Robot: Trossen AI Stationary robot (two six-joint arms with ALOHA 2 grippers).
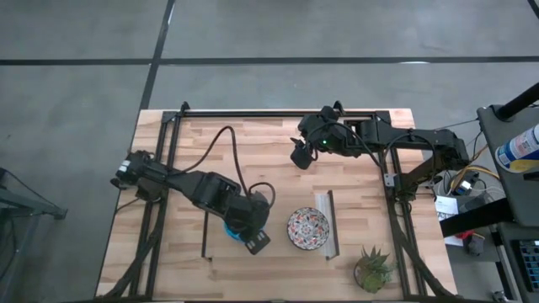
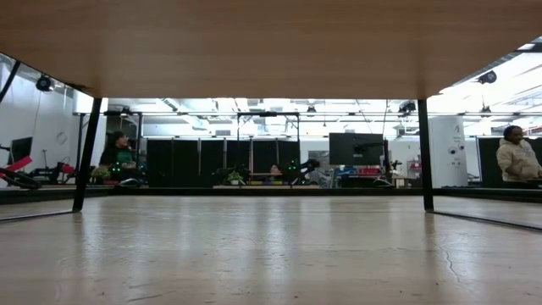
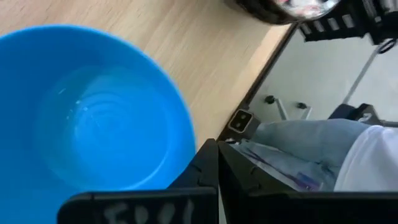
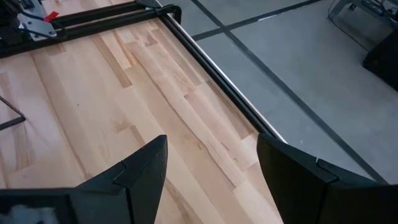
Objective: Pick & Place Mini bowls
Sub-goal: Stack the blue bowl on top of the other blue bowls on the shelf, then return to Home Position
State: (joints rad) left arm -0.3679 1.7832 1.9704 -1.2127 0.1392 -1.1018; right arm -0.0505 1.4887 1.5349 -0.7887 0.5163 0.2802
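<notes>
In the high view a bright blue mini bowl sits near the table's near edge, partly under my left gripper. The left wrist view shows this blue bowl large, its hollow up, with the fingers closed at its rim. A white floral mini bowl rests on the table to its right; the floral bowl's edge also shows in the left wrist view. My right gripper hovers open over the far middle of the table; the right gripper has only bare wood ahead. The other bowls are out of view. My left gripper is shut and empty beside the blue bowl's rim, on the side toward the table's near-right. The fingers are shut together, with no rim between them. It comes from above, slanting. Whether the bowl is off the table I cannot tell.
A small green plant stands at the near-right corner. A grey strip lies right of the floral bowl and a thin dark bar left of the blue one. A person's legs show beyond the near edge. People stand in the room.
</notes>
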